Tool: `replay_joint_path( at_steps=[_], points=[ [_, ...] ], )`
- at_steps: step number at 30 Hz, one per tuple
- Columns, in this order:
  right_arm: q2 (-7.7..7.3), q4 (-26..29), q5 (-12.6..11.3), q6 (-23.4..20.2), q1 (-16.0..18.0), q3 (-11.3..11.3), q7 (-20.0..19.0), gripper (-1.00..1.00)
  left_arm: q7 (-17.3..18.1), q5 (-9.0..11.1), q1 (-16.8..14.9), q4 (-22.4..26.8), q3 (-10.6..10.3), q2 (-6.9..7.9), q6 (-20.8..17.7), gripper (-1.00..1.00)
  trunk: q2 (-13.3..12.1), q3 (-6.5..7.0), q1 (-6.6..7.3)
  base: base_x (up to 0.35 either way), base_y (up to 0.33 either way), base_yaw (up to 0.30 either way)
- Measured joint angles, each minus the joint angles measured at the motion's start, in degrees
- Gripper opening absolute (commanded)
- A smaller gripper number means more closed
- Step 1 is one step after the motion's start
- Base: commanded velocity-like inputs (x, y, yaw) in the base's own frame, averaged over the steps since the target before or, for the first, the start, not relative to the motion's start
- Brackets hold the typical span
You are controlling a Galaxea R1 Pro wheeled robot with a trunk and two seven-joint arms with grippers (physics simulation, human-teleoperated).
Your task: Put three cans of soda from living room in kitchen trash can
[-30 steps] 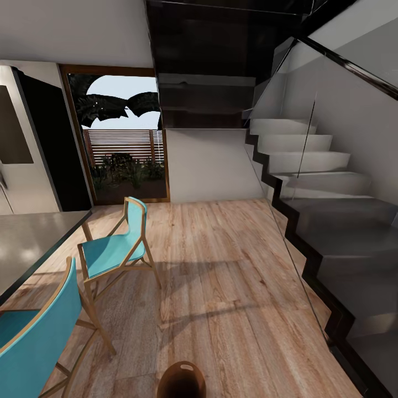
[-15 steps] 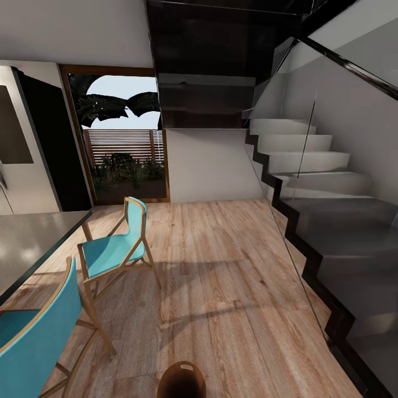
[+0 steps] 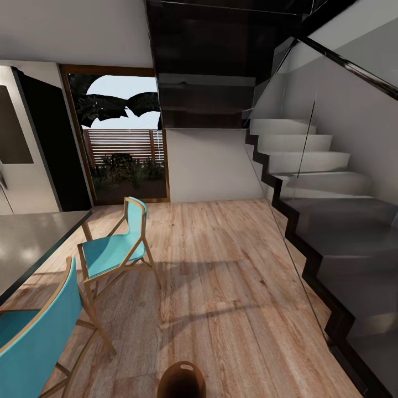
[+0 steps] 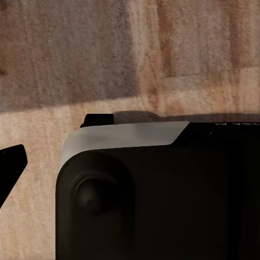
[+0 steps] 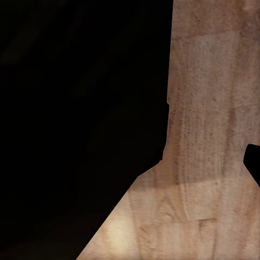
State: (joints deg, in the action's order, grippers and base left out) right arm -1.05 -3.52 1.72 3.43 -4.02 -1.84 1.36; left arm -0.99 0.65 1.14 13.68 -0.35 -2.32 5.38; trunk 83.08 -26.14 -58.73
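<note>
The head view is showing the trash can [image 3: 182, 380] standing on the wood floor [image 3: 232, 287] at 6 o'clock, two blue chairs [image 3: 113, 249] at 9 o'clock, stairs [image 3: 331, 221] at 3 o'clock. The wrist views are showing only floor [image 4: 81, 65] and dark robot bodywork [image 4: 162, 200]; whether either hand is spread or pressed together cannot be told. Open floor is lying between chairs and stair edge.

A matt, grained light wood floor [image 3: 221, 287] is seen; smooth turquoise seats on wooden-framed chairs [image 3: 113, 251], a glossy grey desk [image 3: 27, 237], and glass-sided grey stairs [image 3: 326, 221].

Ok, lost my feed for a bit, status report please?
Claws: state cannot be told. Tash can on the wood floor at the head view's bottom edge. Two blue chairs to its left, staircase on the right.
</note>
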Motion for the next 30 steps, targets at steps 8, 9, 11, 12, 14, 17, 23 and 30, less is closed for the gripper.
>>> replay_joint_path(
  at_steps=[8,9,11,12,14,17,23,30],
  points=[
    [0.0,0.0,0.0,0.0,0.0,0.0,0.0,1.0,0.0,0.0,0.0,0.0,0.0,0.0,0.0,1.0,0.0,0.0,0.0,0.0,0.0,0.0],
    [0.0,0.0,0.0,0.0,0.0,0.0,0.0,1.0,0.0,0.0,0.0,0.0,0.0,0.0,0.0,1.0,0.0,0.0,0.0,0.0,0.0,0.0],
    [0.0,0.0,0.0,0.0,0.0,0.0,0.0,1.0,0.0,0.0,0.0,0.0,0.0,0.0,0.0,1.0,0.0,0.0,0.0,0.0,0.0,0.0],
    [0.0,0.0,0.0,0.0,0.0,0.0,0.0,1.0,0.0,0.0,0.0,0.0,0.0,0.0,0.0,1.0,0.0,0.0,0.0,0.0,0.0,0.0],
    [0.0,0.0,0.0,0.0,0.0,0.0,0.0,1.0,0.0,0.0,0.0,0.0,0.0,0.0,0.0,1.0,0.0,0.0,0.0,0.0,0.0,0.0],
    [0.0,0.0,0.0,0.0,0.0,0.0,0.0,1.0,0.0,0.0,0.0,0.0,0.0,0.0,0.0,1.0,0.0,0.0,0.0,0.0,0.0,0.0],
    [0.0,0.0,0.0,0.0,0.0,0.0,0.0,1.0,0.0,0.0,0.0,0.0,0.0,0.0,0.0,1.0,0.0,0.0,0.0,0.0,0.0,0.0],
    [0.0,0.0,0.0,0.0,0.0,0.0,0.0,1.0,0.0,0.0,0.0,0.0,0.0,0.0,0.0,1.0,0.0,0.0,0.0,0.0,0.0,0.0]
  ],
)
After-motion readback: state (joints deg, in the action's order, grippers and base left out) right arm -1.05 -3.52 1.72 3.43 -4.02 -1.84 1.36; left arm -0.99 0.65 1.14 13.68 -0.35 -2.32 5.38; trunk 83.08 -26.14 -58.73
